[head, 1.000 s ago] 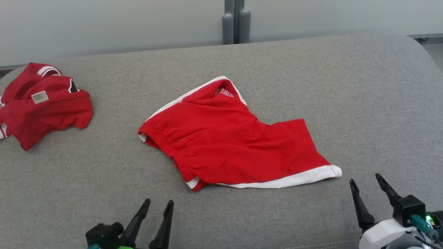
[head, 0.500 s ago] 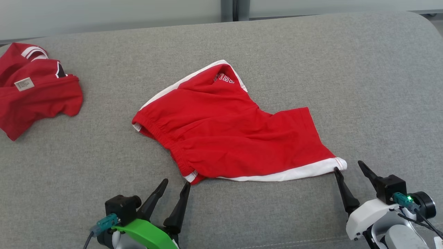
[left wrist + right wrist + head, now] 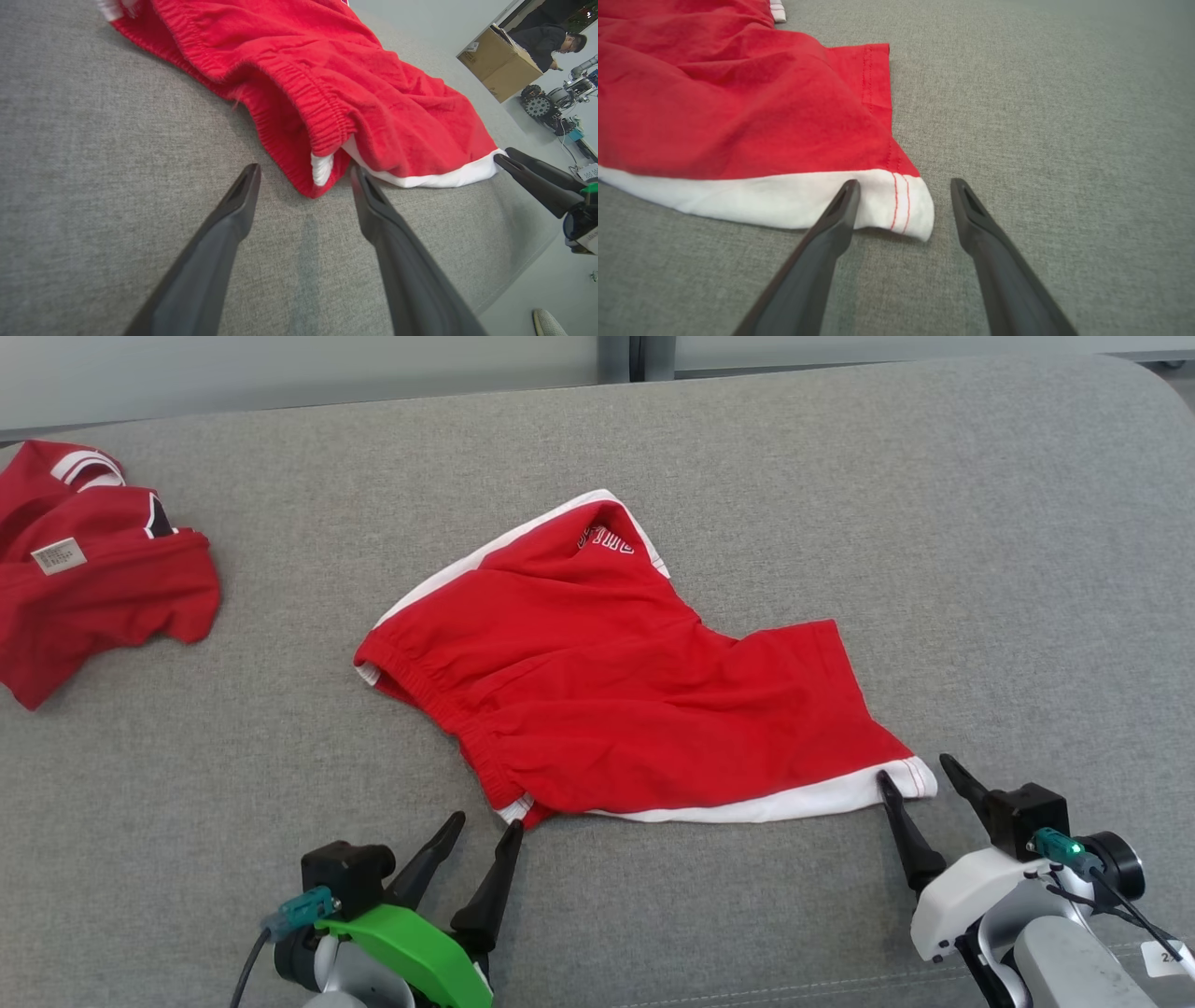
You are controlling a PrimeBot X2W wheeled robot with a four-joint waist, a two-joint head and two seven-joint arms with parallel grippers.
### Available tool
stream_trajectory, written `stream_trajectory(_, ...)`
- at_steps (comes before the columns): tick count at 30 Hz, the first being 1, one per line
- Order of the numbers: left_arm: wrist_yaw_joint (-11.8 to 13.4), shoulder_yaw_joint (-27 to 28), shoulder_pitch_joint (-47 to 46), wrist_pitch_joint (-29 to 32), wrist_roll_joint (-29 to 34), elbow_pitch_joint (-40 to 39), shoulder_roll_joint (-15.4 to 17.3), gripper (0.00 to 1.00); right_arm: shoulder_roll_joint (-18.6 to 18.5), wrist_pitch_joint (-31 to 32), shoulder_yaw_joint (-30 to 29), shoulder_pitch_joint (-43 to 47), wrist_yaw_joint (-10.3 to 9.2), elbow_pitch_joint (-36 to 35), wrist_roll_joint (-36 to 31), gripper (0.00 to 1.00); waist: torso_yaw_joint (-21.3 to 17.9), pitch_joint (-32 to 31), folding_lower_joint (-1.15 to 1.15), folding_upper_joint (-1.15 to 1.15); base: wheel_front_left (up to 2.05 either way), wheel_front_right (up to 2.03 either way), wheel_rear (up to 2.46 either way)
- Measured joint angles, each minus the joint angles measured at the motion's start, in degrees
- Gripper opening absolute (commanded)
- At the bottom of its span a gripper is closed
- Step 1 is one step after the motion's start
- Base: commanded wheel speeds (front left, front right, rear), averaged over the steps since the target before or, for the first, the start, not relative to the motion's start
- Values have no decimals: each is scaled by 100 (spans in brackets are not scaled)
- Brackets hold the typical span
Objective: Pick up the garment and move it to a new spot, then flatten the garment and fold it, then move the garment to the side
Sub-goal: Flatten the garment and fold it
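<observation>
Head view: the red shorts [image 3: 616, 709] lie crumpled near the middle of the grey cushion [image 3: 934, 523], toward its near edge. The left gripper [image 3: 486, 820], fingers spread, flanks the waistband corner [image 3: 322, 168]; the right gripper [image 3: 913, 769], also spread, brackets the white hem corner [image 3: 901, 205], perhaps touching it. Another red garment [image 3: 93, 607] sits by the far left corner.

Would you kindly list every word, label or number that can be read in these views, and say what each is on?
White lettering on the red shorts: upside down and creased, not readable.
Pale tag on the other red garment: print too small to read.
Sticker on the right arm: seems to start "2", the rest cut off.
Label on the cardboard box: too blurred.
</observation>
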Motion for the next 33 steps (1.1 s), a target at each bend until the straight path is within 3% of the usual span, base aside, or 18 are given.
stream_trajectory(16, -59, -213, -364, 16, -125, 366, -164, 100, 147, 0, 1, -315, 77, 322, 0, 100, -90, 63, 0, 0, 0, 0, 0)
stream_trajectory(17, -59, -215, -393, 10, -125, 388, -164, 96, 149, 0, 1, -316, 77, 339, 0, 100, -94, 66, 0, 0, 0, 0, 0)
stream_trajectory(18, -60, -219, -421, -20, -125, 419, -165, 87, 152, 0, 1, -318, 78, 358, 0, 100, -99, 68, 0, 0, 0, 0, 0)
stream_trajectory(19, -62, -219, -452, -32, -125, 449, -166, 70, 155, 0, 1, -321, 85, 375, 0, 100, -102, 69, 0, 0, 0, 0, 0)
stream_trajectory(20, -62, -216, -471, -33, -125, 466, -166, 41, 160, 0, 2, -326, 93, 389, 0, 100, -106, 69, 0, 0, 0, 0, 0)
stream_trajectory(21, -62, -225, -478, -34, -125, 483, -166, 0, 167, 0, 2, -336, 94, 408, 0, 100, -109, 69, 0, 0, 0, 0, 0)
stream_trajectory(22, -62, -244, -482, -33, -126, 505, -166, 0, 174, 0, 2, -347, 96, 426, 0, 96, -112, 67, 0, 0, 0, 0, 0)
stream_trajectory(23, -63, -271, -483, -32, -127, 532, -166, 0, 182, 0, 5, -363, 114, 454, 1, 56, -115, 64, 0, 0, 0, 0, 0)
stream_trajectory(24, -70, -297, -483, -32, -129, 560, -166, 0, 191, 0, 16, -381, 151, 483, 8, 31, -118, 60, 0, 0, 0, 0, 0)
stream_trajectory(25, -82, -319, -484, -32, -146, 595, -167, 0, 205, 0, 29, -392, 174, 504, 18, 0, -121, 52, 0, 0, 0, 0, 0)
stream_trajectory(33, -105, -368, -485, -24, -226, 645, -118, 0, 279, 0, 26, -394, 230, 594, 183, 0, -127, -1, 0, 0, 0, 0, 0)
